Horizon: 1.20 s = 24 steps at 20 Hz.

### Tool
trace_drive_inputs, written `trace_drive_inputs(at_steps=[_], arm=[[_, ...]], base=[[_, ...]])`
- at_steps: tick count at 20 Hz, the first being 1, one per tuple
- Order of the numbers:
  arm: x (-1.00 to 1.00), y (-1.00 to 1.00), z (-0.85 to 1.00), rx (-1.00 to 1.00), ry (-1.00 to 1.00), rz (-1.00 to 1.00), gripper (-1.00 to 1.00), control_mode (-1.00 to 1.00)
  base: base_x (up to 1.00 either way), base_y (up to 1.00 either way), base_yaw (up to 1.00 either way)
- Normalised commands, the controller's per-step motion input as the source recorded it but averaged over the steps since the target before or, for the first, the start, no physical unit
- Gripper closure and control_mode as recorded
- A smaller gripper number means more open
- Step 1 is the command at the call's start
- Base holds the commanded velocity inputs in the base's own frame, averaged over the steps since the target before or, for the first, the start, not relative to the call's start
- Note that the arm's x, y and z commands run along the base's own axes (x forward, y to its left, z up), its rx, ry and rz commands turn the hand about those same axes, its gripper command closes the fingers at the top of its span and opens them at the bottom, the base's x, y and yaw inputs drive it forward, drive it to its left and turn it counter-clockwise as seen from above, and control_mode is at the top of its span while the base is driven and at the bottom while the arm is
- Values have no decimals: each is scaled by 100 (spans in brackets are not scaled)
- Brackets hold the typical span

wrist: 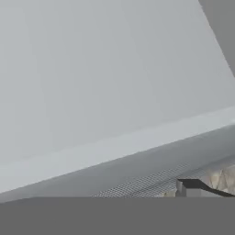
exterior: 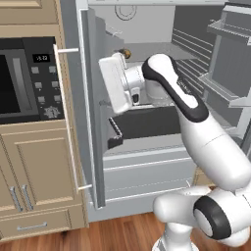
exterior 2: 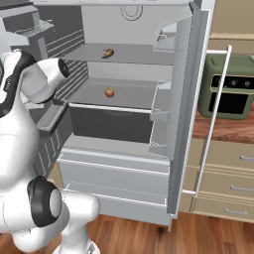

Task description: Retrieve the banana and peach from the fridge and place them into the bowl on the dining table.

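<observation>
The fridge (exterior: 147,169) (exterior 2: 114,173) stands with both doors swung open. On its upper shelf lies the banana (exterior 2: 107,53), small and brown, also peeking out behind my hand as the banana (exterior: 126,52). One shelf below rests the round orange-red peach (exterior 2: 109,92); my arm covers it in the left base view. My gripper (exterior: 113,82) is at shelf height by the left door, apart from both fruits, open with nothing in it. One dark fingertip (wrist: 193,186) shows against a plain grey fridge surface. The bowl and the dining table are out of view.
A black built-in oven (exterior: 24,81) sits in tan cabinets (exterior: 39,171) left of the fridge. The right door (exterior 2: 186,99) with its white handle (exterior 2: 213,119) stands open beside a green countertop oven (exterior 2: 225,92). Door bins (exterior: 230,78) jut out on both sides.
</observation>
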Motion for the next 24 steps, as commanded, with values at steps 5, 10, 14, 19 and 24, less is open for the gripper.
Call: trace_drive_inputs(at_steps=[5, 10, 14, 19, 24], arm=[[-100, 25, 45, 0, -20, 3, -100, -100], [-100, 20, 53, -2, -18, 3, -100, -100], [-100, -34, 55, -2, -21, -6, -100, -100], [-81, -94, 21, -15, -2, -13, -100, -100], [-58, -100, 8, -39, 0, -1, -100, -100]], base=[[0, 0, 0], [0, 0, 0], [0, 0, 0], [0, 0, 0], [0, 0, 0]])
